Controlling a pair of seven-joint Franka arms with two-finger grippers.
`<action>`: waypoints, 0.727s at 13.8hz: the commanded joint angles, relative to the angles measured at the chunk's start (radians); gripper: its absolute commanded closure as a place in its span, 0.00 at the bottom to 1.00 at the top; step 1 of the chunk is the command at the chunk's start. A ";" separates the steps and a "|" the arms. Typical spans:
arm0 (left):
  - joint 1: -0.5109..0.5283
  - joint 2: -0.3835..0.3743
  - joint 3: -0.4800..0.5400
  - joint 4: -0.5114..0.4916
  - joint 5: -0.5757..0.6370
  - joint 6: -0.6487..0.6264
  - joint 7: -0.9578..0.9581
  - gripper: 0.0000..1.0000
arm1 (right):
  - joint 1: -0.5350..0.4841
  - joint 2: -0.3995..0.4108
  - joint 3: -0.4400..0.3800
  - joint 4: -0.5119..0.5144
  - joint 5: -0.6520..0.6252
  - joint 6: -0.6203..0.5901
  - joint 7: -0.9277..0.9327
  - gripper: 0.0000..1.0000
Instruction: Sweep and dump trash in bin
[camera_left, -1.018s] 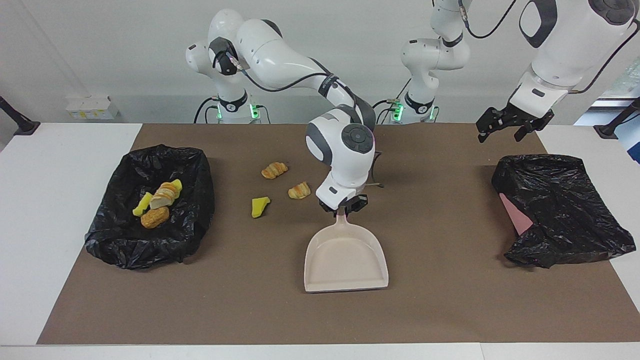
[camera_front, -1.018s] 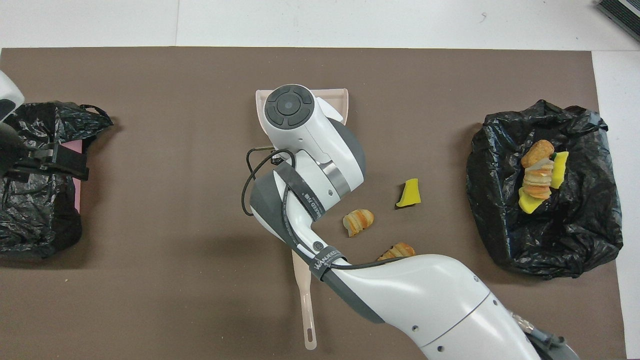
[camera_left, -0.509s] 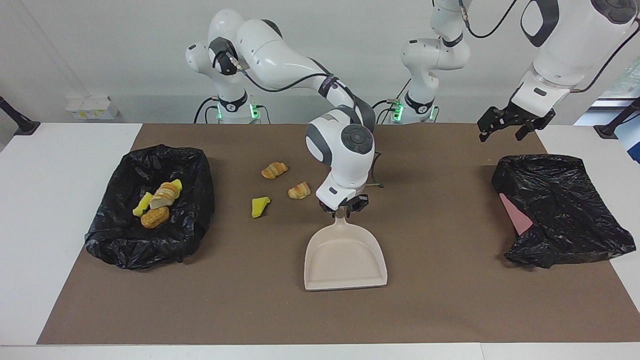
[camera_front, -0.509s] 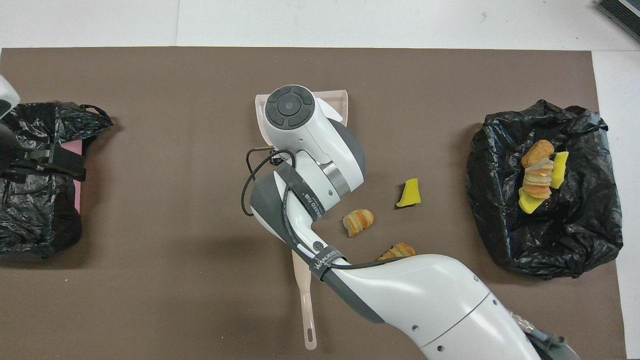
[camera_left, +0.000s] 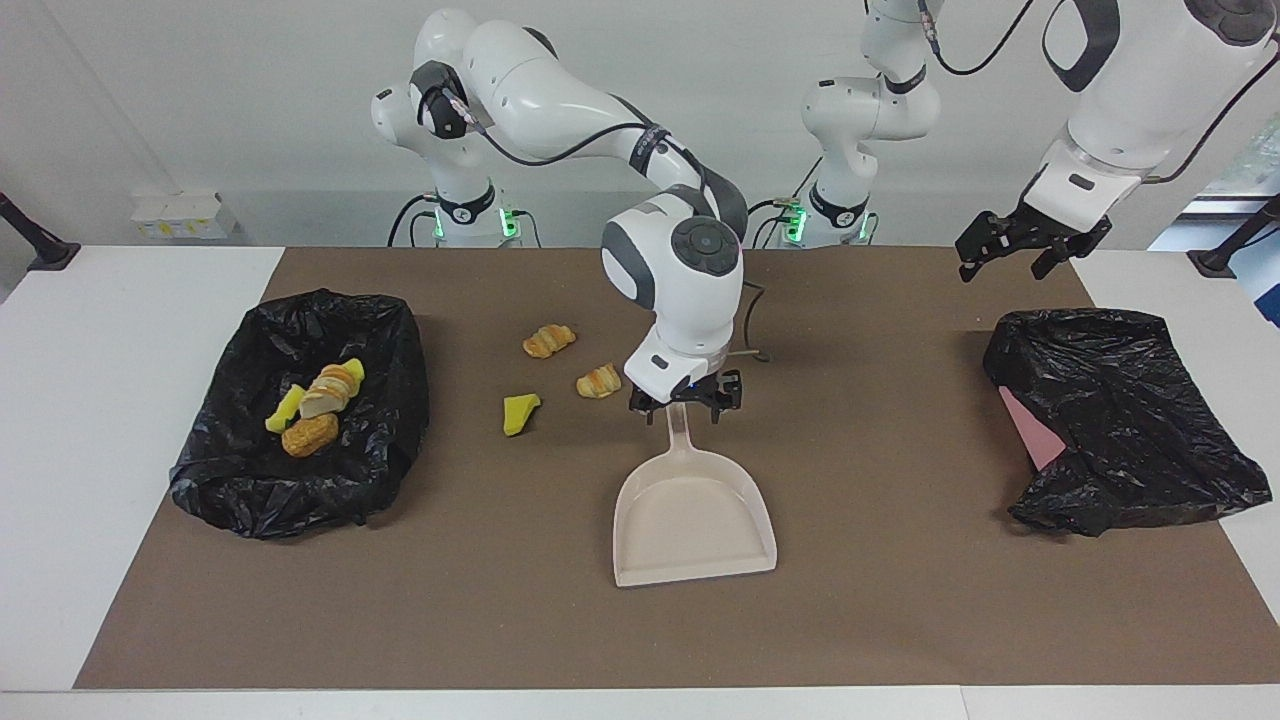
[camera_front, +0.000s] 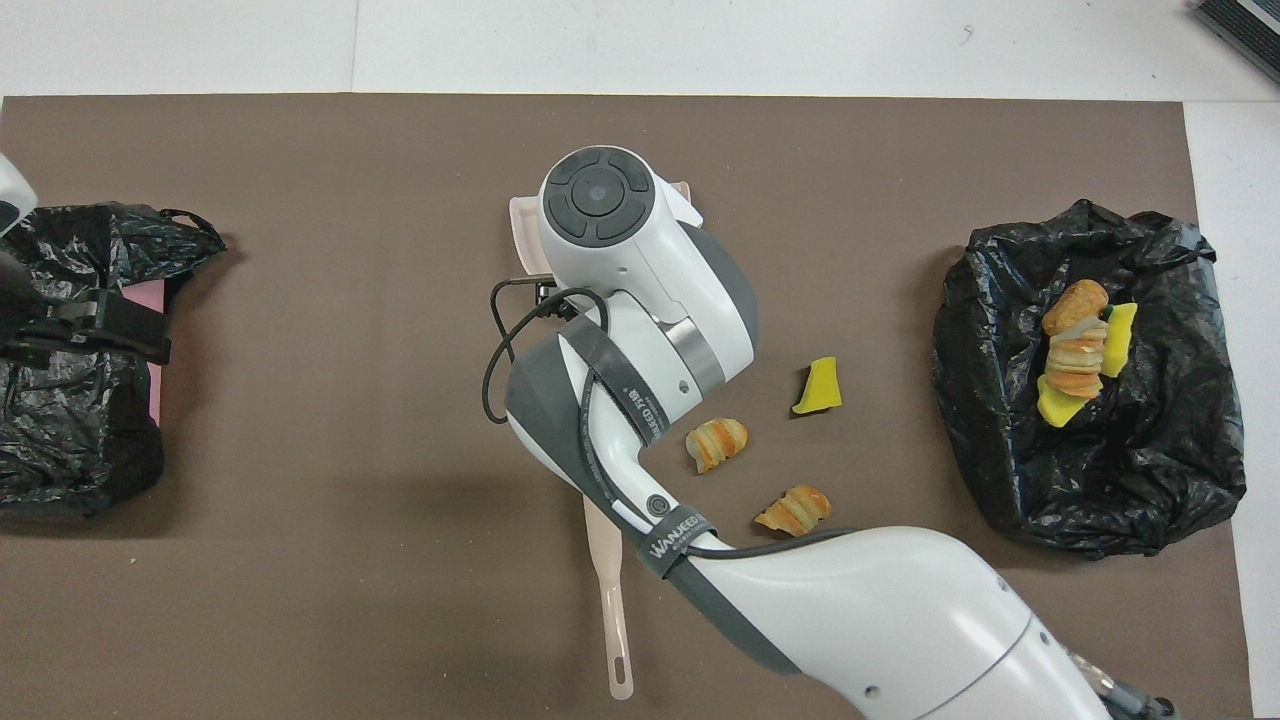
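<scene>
Your right end effector (camera_left: 684, 401), fingers spread apart, sits at the dustpan (camera_left: 693, 515) handle's top, which runs straight down the frame's middle.

The right arm reaches from its base out over the middle of the bench, elbow raised and wrist bent steeply down. The right gripper (camera_left: 686, 398) points straight down with its jaws spread wide. The left arm stands raised at its own end of the bench, its left gripper (camera_left: 1030, 250) hanging in the air, jaws parted, angled downward.
</scene>
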 joint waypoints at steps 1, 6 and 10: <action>-0.015 -0.005 0.004 0.010 0.003 -0.011 0.002 0.00 | -0.006 -0.172 0.014 -0.210 0.084 -0.007 -0.012 0.00; -0.020 0.012 -0.001 0.007 -0.026 0.002 0.000 0.00 | 0.061 -0.391 0.017 -0.486 0.129 -0.083 0.019 0.00; -0.046 0.049 -0.004 0.004 -0.037 0.082 -0.001 0.00 | 0.141 -0.574 0.019 -0.823 0.176 0.102 0.022 0.00</action>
